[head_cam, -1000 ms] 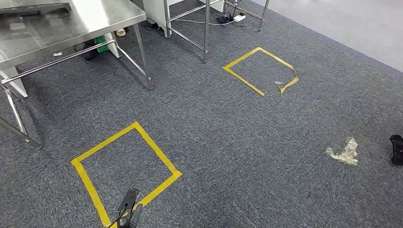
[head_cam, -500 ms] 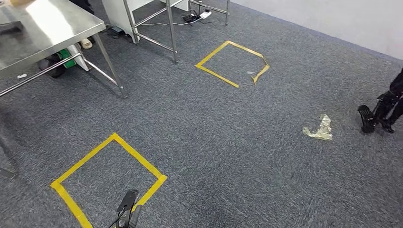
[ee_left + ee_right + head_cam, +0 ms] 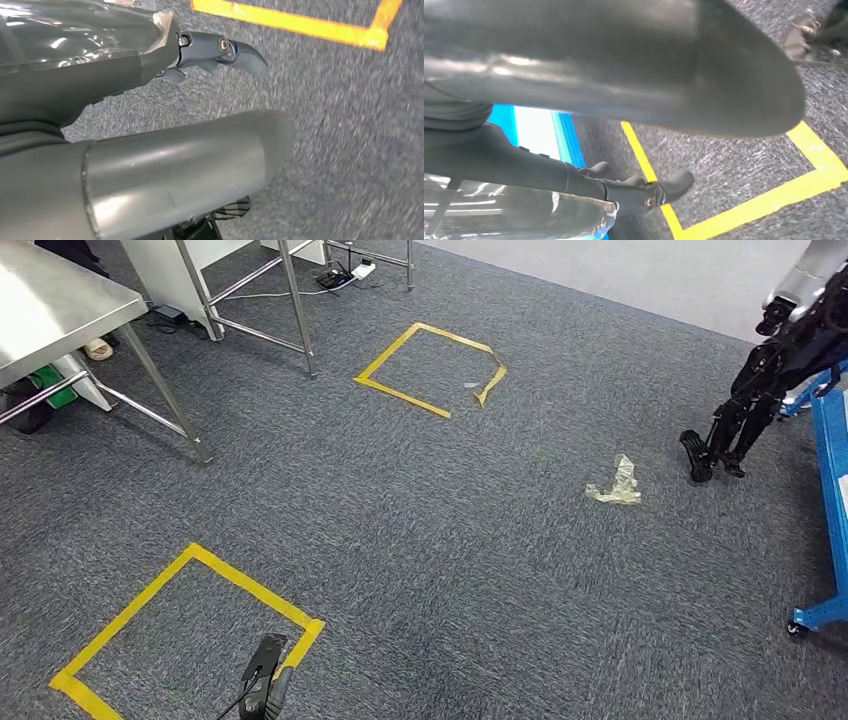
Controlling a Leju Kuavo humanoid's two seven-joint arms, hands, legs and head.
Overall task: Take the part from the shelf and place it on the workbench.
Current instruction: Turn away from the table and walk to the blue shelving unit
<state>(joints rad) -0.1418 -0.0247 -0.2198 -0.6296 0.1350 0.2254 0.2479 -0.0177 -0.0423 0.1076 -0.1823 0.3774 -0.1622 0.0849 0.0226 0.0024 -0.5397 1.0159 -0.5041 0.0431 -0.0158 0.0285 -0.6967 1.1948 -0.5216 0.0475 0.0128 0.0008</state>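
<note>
Steel workbench at far left; blue shelf frame at right edge.

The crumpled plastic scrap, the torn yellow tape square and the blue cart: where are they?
crumpled plastic scrap [image 3: 615, 486], head view, on its middle.
torn yellow tape square [image 3: 400, 396], head view, on its near strip.
blue cart [image 3: 830, 465], head view, on its long blue rail.

Table far left; cart right — tape scrap between.

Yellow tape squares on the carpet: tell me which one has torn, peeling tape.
The far tape square, near the steel table legs; its right corner is ripped and curled. The near tape square lies intact.
</note>
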